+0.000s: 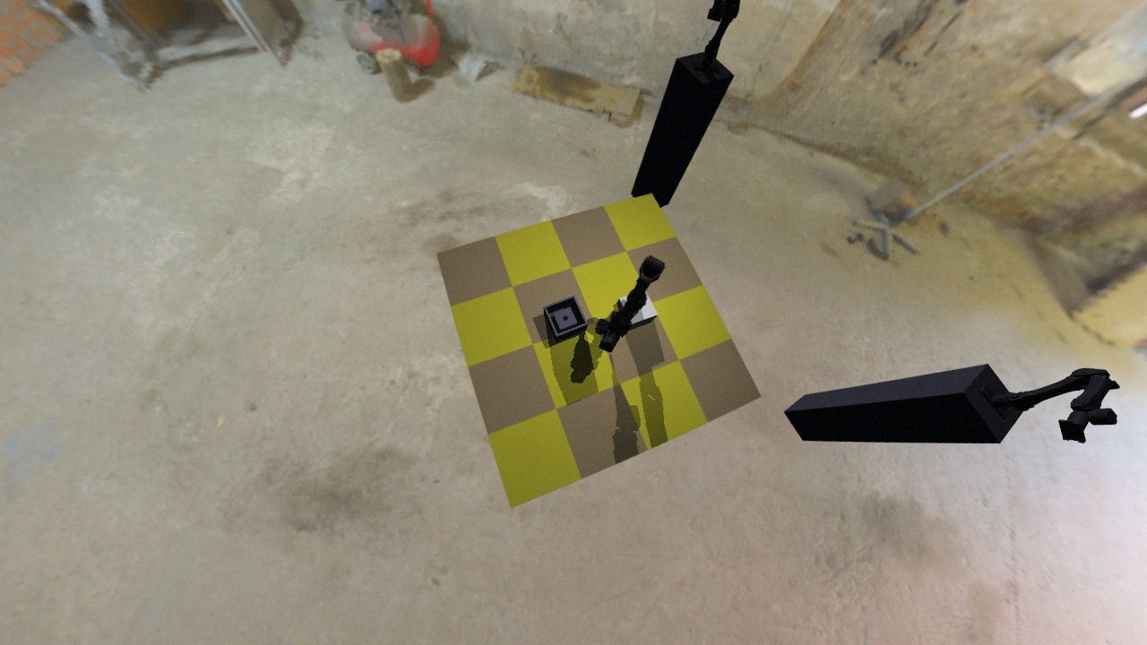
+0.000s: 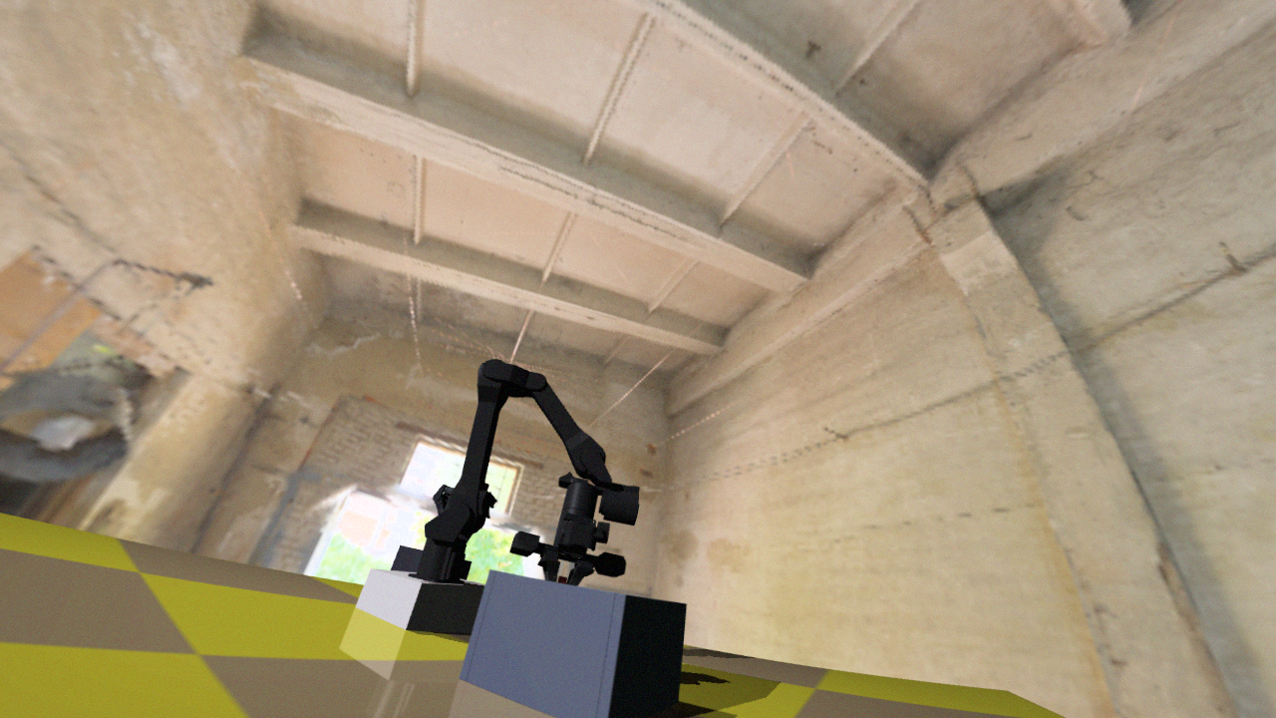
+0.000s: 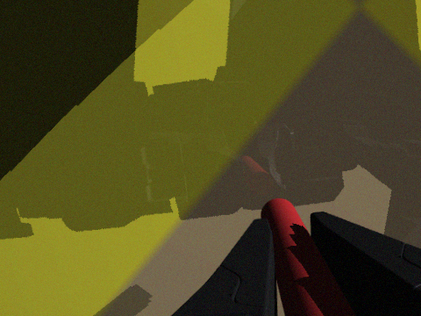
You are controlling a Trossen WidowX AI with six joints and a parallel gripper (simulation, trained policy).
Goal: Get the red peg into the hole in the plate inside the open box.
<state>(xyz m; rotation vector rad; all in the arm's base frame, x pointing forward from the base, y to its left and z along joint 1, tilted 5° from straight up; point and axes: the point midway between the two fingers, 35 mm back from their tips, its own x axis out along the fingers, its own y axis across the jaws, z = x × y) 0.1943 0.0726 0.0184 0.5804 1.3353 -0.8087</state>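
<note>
My gripper (image 3: 288, 229) is shut on the red peg (image 3: 287, 237) (image 2: 561, 580). The peg stands roughly upright between the fingers, and its lower end shows just past the fingertips in the wrist view. A gap between that end and its faint reflection suggests it is off the checkered surface. The open blue-grey box (image 1: 571, 334) (image 2: 544, 647) stands beside the hand; in the top view the hand is to its right. A small dark hole (image 1: 564, 317) shows in the plate at the bottom. In the exterior view the box's top edge partly hides the fingertips.
The arm's white base block (image 1: 643, 309) (image 2: 383, 596) stands on the yellow and brown checkered surface (image 1: 513, 465) (image 2: 80, 598). Two tall black pedestals (image 1: 681, 132) (image 1: 890, 408) with other arms stand off its edges. A dark area fills the wrist view's upper left.
</note>
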